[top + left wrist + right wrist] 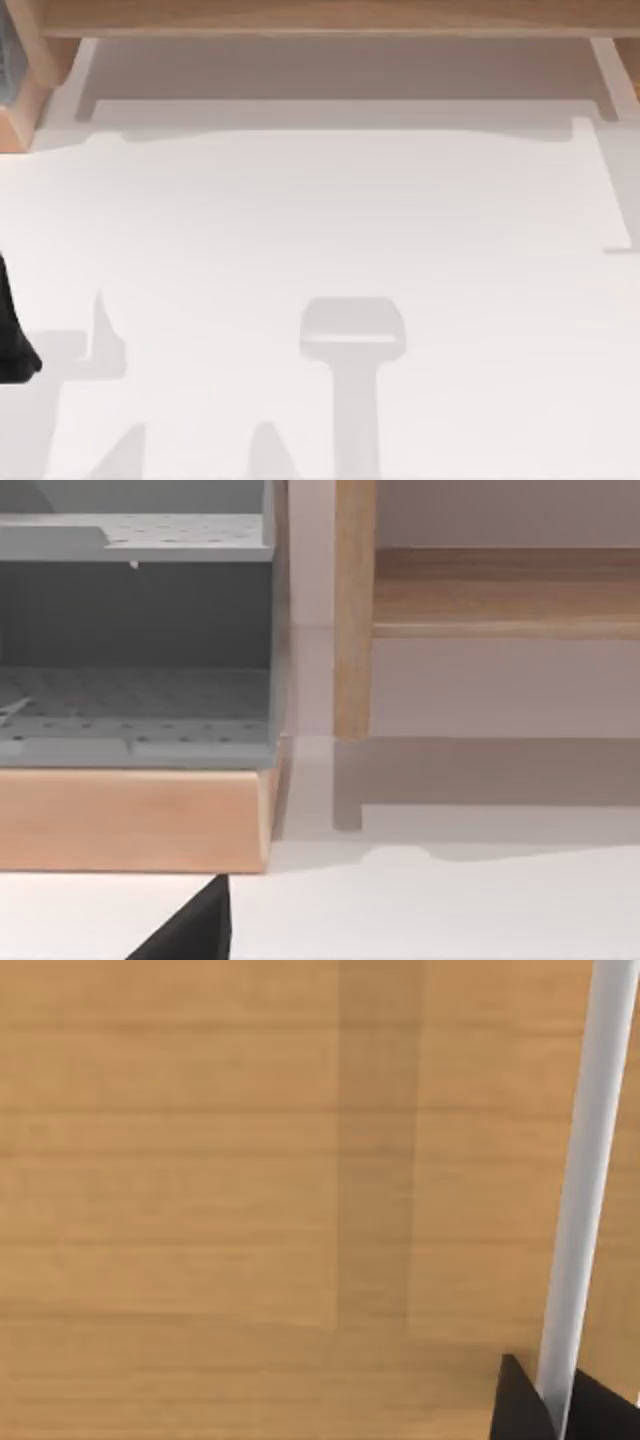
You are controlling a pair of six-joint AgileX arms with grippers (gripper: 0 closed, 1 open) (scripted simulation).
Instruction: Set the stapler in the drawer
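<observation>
**Right arm at the drawer front, stapler's whereabouts unknown**

From where I stand I cannot tell where the stapler lies. By its kind I'd judge it light, stiff and somewhat slick on its rounded shell. The safest hold is probably across the narrow body near mid-length, fingers on the flat sides so the hinged top stays closed.

The right gripper (555, 1405) is hard up against a wooden panel (200, 1160), likely the drawer front. Its dark fingers (515, 1405) sit closed on either side of a white bar (590, 1160), which looks like the handle.

The left arm (10, 335) waits at the left edge of the white desk (320, 220). One tip of the left gripper (195, 930) shows, but I cannot tell how far it is open.

Ahead of it stands a grey perforated tray unit (130, 680) on a wooden base (130, 820), with a wooden post (352, 630) just beside. Both could crowd a reach on that side.
</observation>
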